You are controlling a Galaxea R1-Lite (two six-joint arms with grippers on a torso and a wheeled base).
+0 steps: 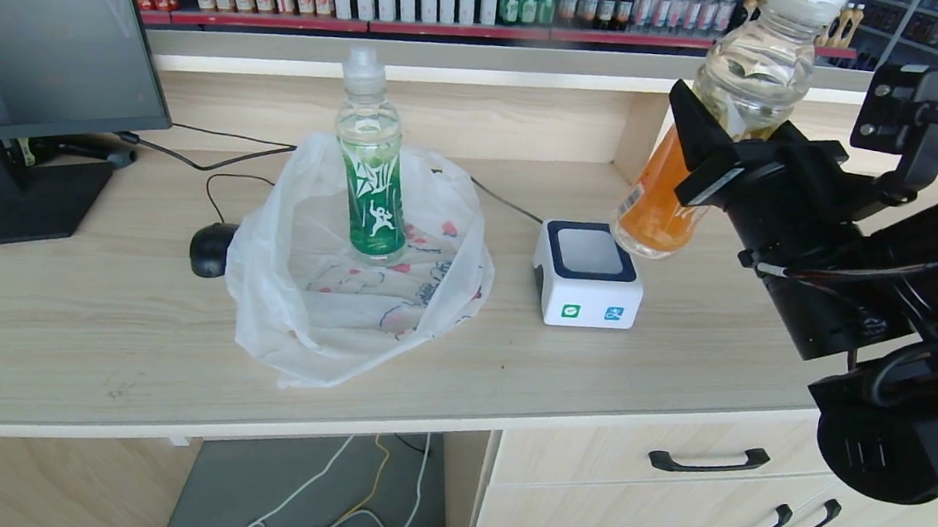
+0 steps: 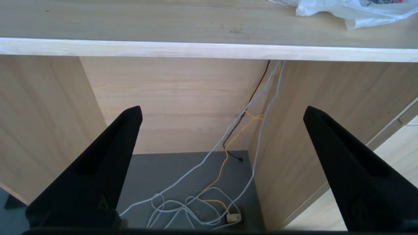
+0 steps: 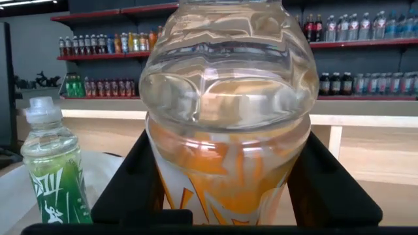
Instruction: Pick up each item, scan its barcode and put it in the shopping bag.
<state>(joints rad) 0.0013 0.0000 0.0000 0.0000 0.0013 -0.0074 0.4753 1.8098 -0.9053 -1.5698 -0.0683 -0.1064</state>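
Head view: the main risk is a missed scan. The orange drink bottle (image 1: 661,206) hangs tilted, base down, just at 1 o'clock of the white scanner (image 1: 587,273), off its window rather than over it, and I cannot tell whether the barcode faces the glass. A second risk is in the drop-off: the shopping bag (image 1: 319,301), at 9 o'clock of the scanner, lies slack and already holds an upright green bottle (image 1: 370,176), which a careless swing across could topple. The right gripper (image 1: 717,150) reaches in from 3 o'clock, raised above the counter (image 1: 84,330), jaws clamped on the orange bottle's waist. The left gripper (image 2: 222,111) is low at the counter's front edge, jaws apart and empty.
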